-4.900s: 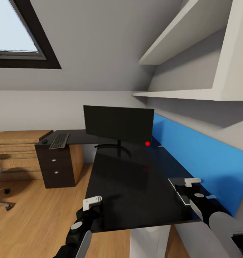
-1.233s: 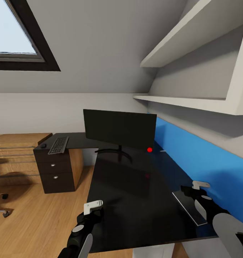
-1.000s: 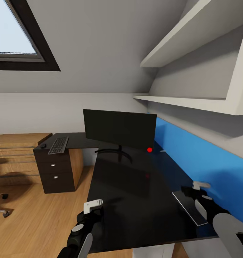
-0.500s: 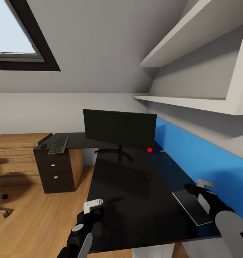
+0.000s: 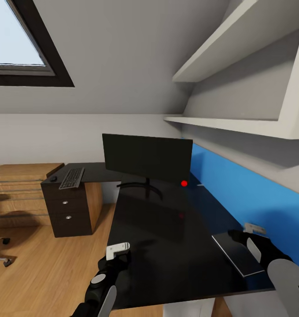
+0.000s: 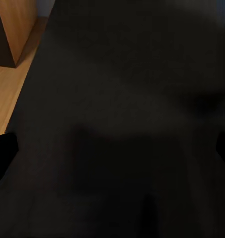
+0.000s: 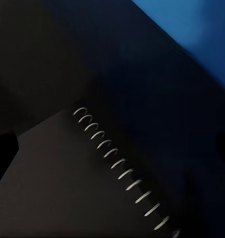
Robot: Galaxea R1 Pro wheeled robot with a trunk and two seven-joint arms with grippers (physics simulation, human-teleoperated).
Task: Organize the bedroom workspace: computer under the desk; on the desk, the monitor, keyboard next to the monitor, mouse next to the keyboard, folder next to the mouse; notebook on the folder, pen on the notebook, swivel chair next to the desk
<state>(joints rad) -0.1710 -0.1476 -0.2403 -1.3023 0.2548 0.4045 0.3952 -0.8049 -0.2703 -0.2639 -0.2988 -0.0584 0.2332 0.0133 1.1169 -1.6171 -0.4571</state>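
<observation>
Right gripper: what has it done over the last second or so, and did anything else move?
The right gripper has barely moved, edging toward the blue back panel and leaving slightly more of the grey slab uncovered; it holds nothing. The left gripper barely shifted. The notebook, monitor, keyboard and mouse stayed put on the desk.

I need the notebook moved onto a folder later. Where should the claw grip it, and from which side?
The notebook lies flat on the desk, spiral edge toward the blue back panel. Probably pinch the plain long edge facing the room, coming in low from that side.
</observation>
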